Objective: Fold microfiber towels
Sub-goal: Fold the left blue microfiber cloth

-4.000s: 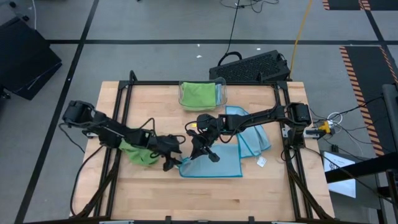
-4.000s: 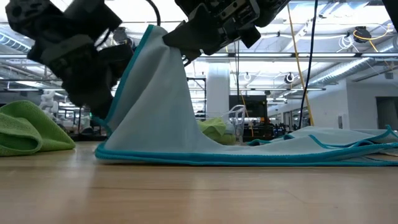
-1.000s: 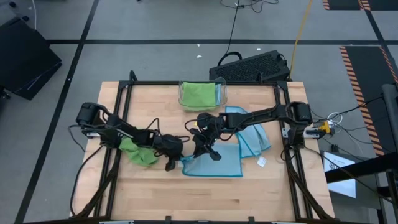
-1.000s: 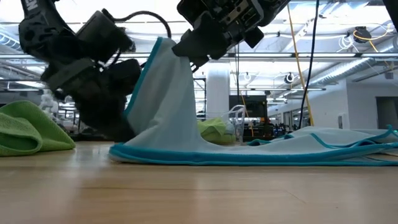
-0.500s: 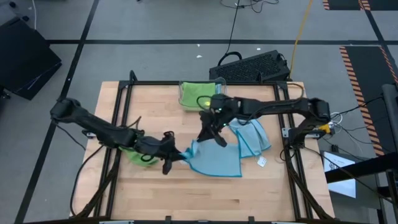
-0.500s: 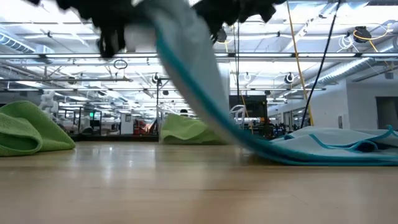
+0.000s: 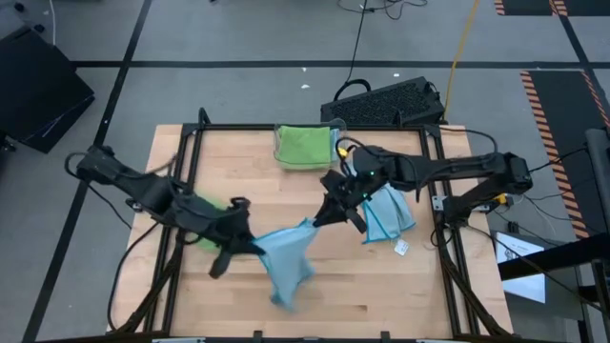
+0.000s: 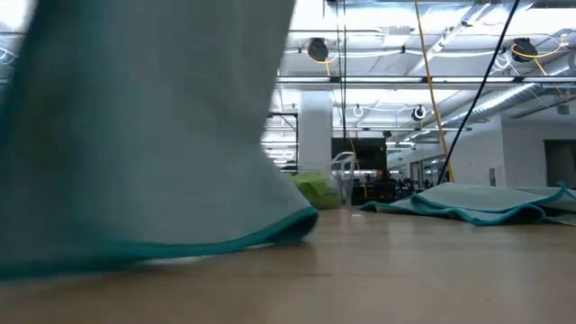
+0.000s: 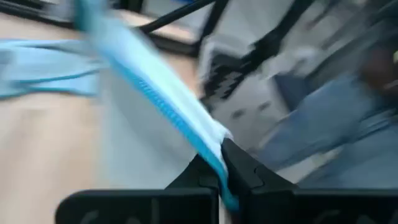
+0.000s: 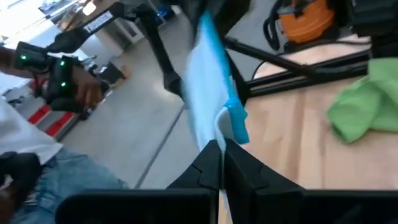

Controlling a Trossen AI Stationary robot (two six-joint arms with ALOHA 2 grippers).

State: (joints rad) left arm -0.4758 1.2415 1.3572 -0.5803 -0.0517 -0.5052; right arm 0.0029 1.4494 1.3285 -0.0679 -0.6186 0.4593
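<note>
Both arms are holding one light blue towel [image 7: 286, 255] up off the table [image 7: 400, 295] now. L gripper [image 7: 238, 243] is pinched shut on one edge, R gripper [image 7: 322, 217] is pinched shut on another, w/ the cloth hanging between them and drooping toward the front edge. Half a sec ago most of it was still lying flat on the wood; a sec ago only one corner was being raised. So it's being lifted and swung toward the table's front, prob. to shake it out and re-lay it square before folding. In the low view the cloth is filling the near left, its hem brushing the wood. Other blue towels [image 7: 389, 211] are lying just beside the R arm, a lime green towel [image 7: 205, 214] is sitting under the L arm, and another green one [image 7: 303, 145] is sitting in the clear bin [image 7: 341, 143] at the back. No fold made yet; task looks early.
</note>
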